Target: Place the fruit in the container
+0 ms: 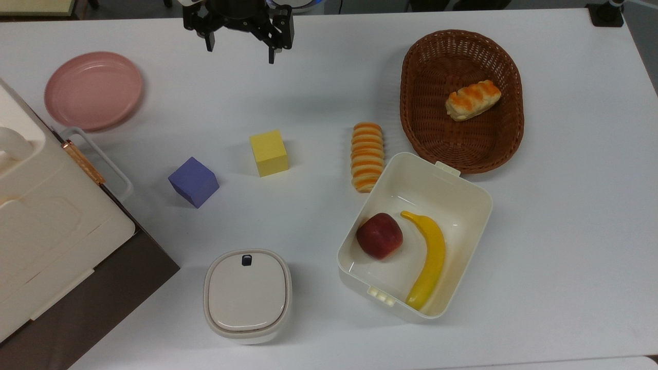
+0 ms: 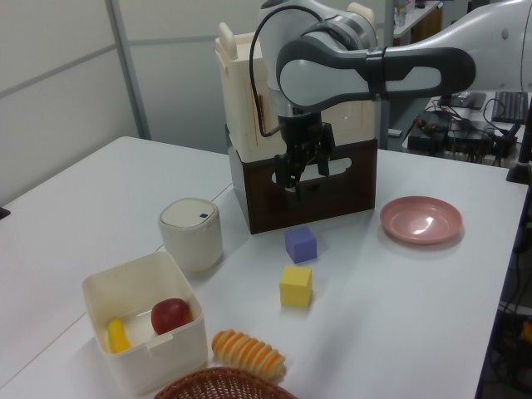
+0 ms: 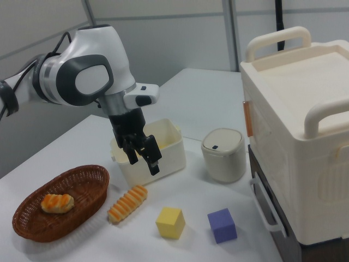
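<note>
While the gripper (image 1: 240, 51) is held empty above the white table (image 1: 565, 231), fingers spread apart, the apple (image 1: 379, 236) is seen inside the cream tub (image 1: 465, 185), beside a banana (image 1: 429, 259). A wicker basket (image 1: 509, 133), a striped pastry (image 1: 367, 156), two cubes, a pink plate (image 1: 92, 90) and a lidded box (image 1: 247, 295) are spread across the surface. Grey partition walls (image 2: 66, 75) are seen behind.

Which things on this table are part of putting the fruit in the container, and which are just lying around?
Job: apple, banana, white tub, gripper.

Lying about: wicker basket, two bread pieces, yellow cube, purple cube, pink plate, lidded box.
</note>
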You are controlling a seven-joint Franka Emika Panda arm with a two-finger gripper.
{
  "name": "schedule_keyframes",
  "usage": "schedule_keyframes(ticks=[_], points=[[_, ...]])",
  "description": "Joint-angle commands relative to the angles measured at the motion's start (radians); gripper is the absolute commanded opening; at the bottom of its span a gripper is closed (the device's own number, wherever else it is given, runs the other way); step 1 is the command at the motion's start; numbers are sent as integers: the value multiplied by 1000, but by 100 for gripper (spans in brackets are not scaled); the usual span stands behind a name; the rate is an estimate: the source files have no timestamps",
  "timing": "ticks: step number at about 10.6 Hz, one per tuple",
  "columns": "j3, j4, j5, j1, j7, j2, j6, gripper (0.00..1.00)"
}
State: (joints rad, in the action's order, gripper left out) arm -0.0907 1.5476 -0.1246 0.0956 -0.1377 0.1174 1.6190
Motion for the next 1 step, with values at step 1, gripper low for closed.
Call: schedule_keyframes(ticks=[1], points=[[5, 28, 60, 19, 24, -30, 9, 100]])
